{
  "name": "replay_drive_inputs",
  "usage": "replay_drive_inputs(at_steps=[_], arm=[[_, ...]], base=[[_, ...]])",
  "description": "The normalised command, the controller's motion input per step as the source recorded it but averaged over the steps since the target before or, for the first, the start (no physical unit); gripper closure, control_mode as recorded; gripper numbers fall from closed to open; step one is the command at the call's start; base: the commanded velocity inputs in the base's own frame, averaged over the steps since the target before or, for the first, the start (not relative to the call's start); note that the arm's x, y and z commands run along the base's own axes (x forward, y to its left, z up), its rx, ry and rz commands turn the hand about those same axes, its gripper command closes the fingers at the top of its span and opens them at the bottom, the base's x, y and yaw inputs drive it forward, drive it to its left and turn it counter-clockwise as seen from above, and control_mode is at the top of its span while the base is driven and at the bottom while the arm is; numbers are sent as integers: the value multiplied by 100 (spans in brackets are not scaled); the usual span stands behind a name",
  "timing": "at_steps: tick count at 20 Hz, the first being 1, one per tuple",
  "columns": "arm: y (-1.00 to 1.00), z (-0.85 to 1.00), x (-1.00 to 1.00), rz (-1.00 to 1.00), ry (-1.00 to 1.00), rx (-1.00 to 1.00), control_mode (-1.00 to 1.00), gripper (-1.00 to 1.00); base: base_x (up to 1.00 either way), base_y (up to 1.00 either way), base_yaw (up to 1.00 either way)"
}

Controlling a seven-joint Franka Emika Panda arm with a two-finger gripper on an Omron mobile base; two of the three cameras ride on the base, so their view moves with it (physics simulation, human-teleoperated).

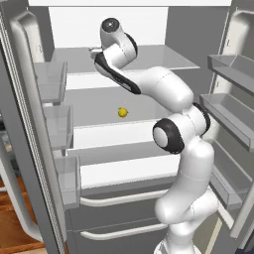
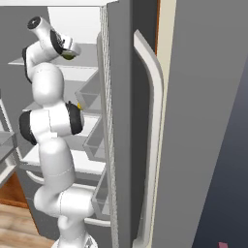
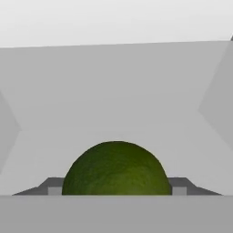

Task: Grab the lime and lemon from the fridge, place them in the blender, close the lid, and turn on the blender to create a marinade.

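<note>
Lime, a dark green round fruit, sits between the dark fingertips of the gripper, jaws closed on it, at the tall grey fridge's upper shelf; small bright yellow lemon rests on a lower shelf

One small dark green round lime sits between the jaws. One small bright yellow roundish lemon lies on a shelf below the jaws. One tall grey fridge stands open, with two long curved grey door handles counted and two lower drawer handles.
</note>
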Motion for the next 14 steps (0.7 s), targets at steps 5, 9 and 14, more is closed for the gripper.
replay_drive_inputs(at_steps=[5, 9, 14], arm=[[-5, -72, -44, 0, -25, 0, -100, 100], [-27, -80, -28, 0, -36, 0, -100, 100], [-39, -9, -41, 0, -13, 0, -100, 100]], base=[[0, 0, 0], [0, 0, 0], [0, 0, 0]])
